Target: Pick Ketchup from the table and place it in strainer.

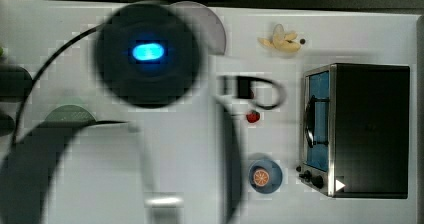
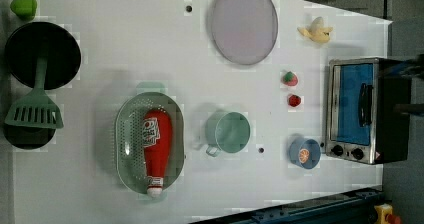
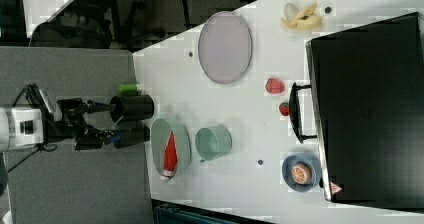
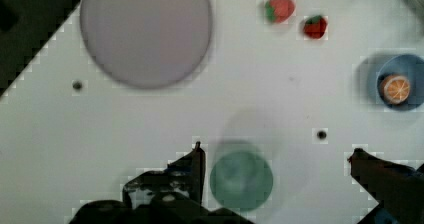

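Going from the left view's left to its right: a dark pan (image 2: 42, 54) with a green spatula (image 2: 35, 109) laid across it; then the strainer (image 2: 125, 134), with the ketchup (image 2: 156, 144) lying lengthwise inside it, cap toward the left view's bottom edge. Next come the green cup (image 2: 229, 131), the grey-lilac plate (image 2: 243, 23), two strawberries (image 2: 294, 100), a blue bowl (image 2: 305, 153) holding an orange slice, and the toaster oven (image 2: 357, 109). In the wrist view the gripper (image 4: 275, 156) is released, jaws spread wide and empty, above the cup and well clear of the bottle. Judgement: placement appears complete; only the arm's withdrawal is left.
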Motion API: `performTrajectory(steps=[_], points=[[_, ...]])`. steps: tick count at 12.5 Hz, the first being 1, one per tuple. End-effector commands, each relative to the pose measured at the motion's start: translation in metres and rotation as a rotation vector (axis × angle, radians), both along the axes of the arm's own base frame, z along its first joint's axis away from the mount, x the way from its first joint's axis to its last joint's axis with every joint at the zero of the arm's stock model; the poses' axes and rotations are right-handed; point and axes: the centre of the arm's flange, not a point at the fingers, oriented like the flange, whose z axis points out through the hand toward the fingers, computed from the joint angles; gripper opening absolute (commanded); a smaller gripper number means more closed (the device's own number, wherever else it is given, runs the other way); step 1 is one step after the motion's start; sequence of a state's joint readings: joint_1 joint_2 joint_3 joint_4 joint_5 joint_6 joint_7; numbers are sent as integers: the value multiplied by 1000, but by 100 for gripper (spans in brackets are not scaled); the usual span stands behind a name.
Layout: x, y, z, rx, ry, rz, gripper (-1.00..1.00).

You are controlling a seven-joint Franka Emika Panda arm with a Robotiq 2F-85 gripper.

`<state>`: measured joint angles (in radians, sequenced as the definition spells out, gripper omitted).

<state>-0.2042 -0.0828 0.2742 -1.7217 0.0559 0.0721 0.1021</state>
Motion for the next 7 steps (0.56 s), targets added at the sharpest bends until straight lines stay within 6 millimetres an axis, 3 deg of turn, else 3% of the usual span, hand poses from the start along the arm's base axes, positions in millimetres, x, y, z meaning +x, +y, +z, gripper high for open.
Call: performTrajectory(steps=[1, 3, 7], points=[[6, -49, 4, -24, 1, 23, 100], [9, -64, -3, -31, 16, 0, 100], [10, -65, -4, -31, 15, -11, 100]])
